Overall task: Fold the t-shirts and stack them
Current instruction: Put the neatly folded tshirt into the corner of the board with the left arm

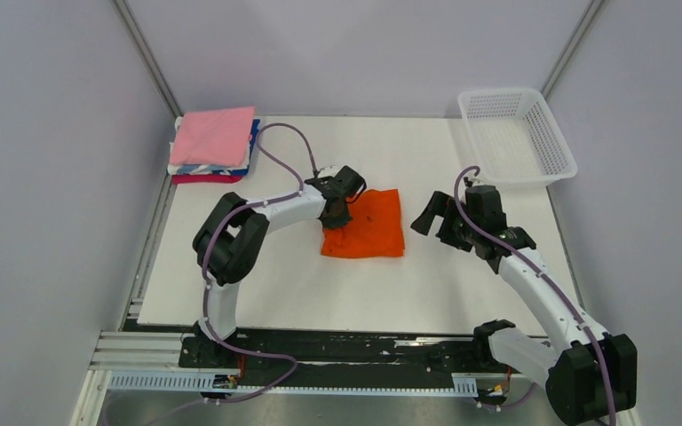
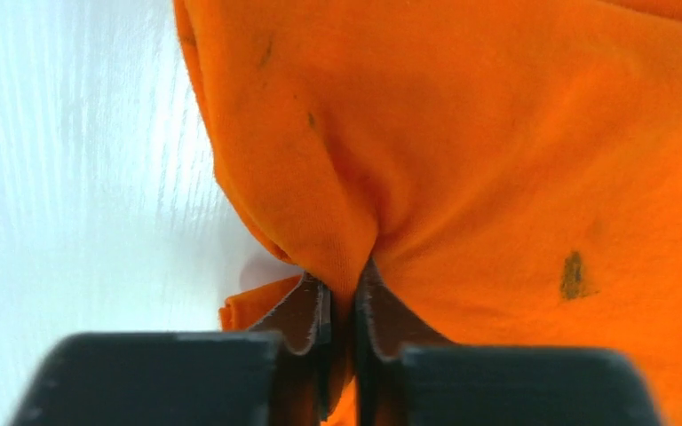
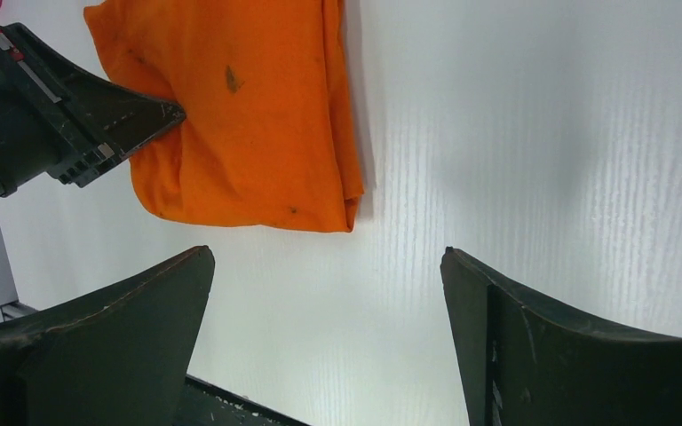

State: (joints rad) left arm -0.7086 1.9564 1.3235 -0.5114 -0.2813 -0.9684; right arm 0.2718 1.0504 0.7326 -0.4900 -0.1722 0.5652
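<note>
while pale lilac-grey walls [image 1: 44,177] are closing in the space on three sides, a flat white tabletop [image 1: 320,293] with a faint streaked grain is filling the middle of the room. a ribbed aluminium rail [image 1: 142,359] is running along its near edge, where the two arm bases are sitting. a white plastic mesh basket [image 1: 497,91] is standing at the far right corner, hanging partly over the table's edge, its lattice floor showing in the top view. at the far left corner a stack of folded t-shirts [image 1: 213,151] is resting, with a pink one [image 1: 218,135] on top, white and blue layers under it and a magenta one [image 1: 204,178] at the bottom. the bright orange cloth t-shirt [image 1: 368,226], folded into a rough rectangle and flecked with small dark specks, is lying near the table's centre, between the two grippers. the left gripper [image 2: 344,284] is pinching a raised fold at the shirt's left edge, its jaws standing narrow with cloth bunched between them. the right gripper [image 3: 329,257] is hovering over bare tabletop just right of the shirt, apart from it, its jaws spreading wide and gripping nothing.
</note>
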